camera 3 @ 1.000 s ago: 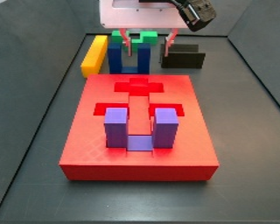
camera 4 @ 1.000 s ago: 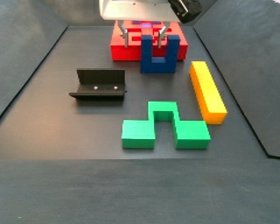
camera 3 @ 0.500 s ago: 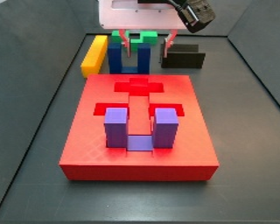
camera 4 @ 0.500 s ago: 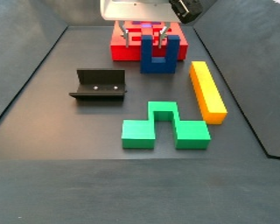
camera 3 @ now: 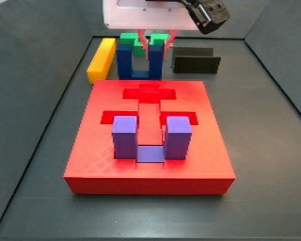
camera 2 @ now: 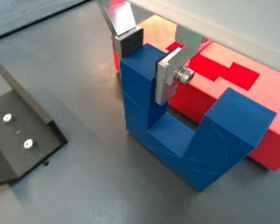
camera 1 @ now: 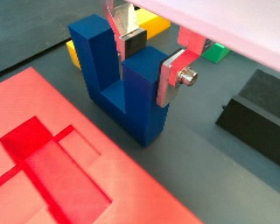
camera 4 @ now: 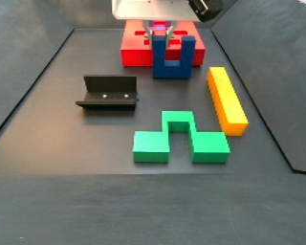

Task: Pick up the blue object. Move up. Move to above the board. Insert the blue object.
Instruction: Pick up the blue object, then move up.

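Observation:
The blue object (camera 3: 139, 62) (camera 4: 172, 61), a dark royal-blue U-shaped block, stands prongs-up on the grey floor just beyond the end of the red board (camera 3: 116, 162) (camera 4: 134, 48). My gripper (camera 3: 154, 40) (camera 4: 160, 37) hangs straight over it. In both wrist views the gripper (camera 1: 152, 63) (camera 2: 147, 63) is shut on one prong of the blue object (camera 1: 136, 98) (camera 2: 189, 140), a dark pad on one side and a silver plate on the other. The other prong stands free. The board (camera 1: 119, 192) (camera 2: 271, 87) lies right beside it.
A purple U-shaped block (camera 3: 150, 137) sits in a recess of the board. A yellow bar (camera 4: 226, 99) (camera 3: 102, 56) and a green block (camera 4: 179, 137) lie on the floor. The fixture (camera 4: 107, 93) (camera 3: 198, 62) (camera 2: 20, 131) stands close to the blue object.
The two fingers have drawn together from wide apart onto one prong of the blue object. The block itself has moved slightly.

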Robot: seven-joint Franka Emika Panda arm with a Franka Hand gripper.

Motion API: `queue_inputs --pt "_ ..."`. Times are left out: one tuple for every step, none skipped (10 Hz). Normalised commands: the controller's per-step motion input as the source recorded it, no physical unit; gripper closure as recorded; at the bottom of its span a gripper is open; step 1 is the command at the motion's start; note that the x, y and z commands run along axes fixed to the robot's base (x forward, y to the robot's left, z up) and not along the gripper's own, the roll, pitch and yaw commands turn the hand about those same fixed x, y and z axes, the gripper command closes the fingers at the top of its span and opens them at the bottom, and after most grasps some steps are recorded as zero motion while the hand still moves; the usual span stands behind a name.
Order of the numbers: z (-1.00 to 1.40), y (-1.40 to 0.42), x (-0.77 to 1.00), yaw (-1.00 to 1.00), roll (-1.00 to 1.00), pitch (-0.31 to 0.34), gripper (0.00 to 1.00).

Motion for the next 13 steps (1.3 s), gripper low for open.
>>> queue_inputs --pt "0.00 0.00 0.00 0.00 0.00 0.000 1.00" --pt "0.00 0.00 0.00 0.00 0.00 0.000 1.00" --pt "0.00 0.00 0.00 0.00 0.00 0.000 1.00" --pt "0.00 0.00 0.00 0.00 0.00 0.000 1.00" --pt "0.00 0.00 0.00 0.00 0.00 0.000 1.00" --pt "0.00 0.00 0.00 0.00 0.00 0.000 1.00" --pt "0.00 0.00 0.00 0.00 0.00 0.000 1.00" --pt "0.00 0.00 0.00 0.00 0.00 0.000 1.00" --pt "0.00 0.00 0.00 0.00 0.00 0.000 1.00" --pt "0.00 0.00 0.00 0.00 0.00 0.000 1.00" --pt "0.00 0.00 0.00 0.00 0.00 0.000 1.00" --pt "0.83 0.00 0.00 0.00 0.00 0.000 1.00" --pt "0.78 -0.01 -0.07 -0.02 0.00 0.036 1.00"
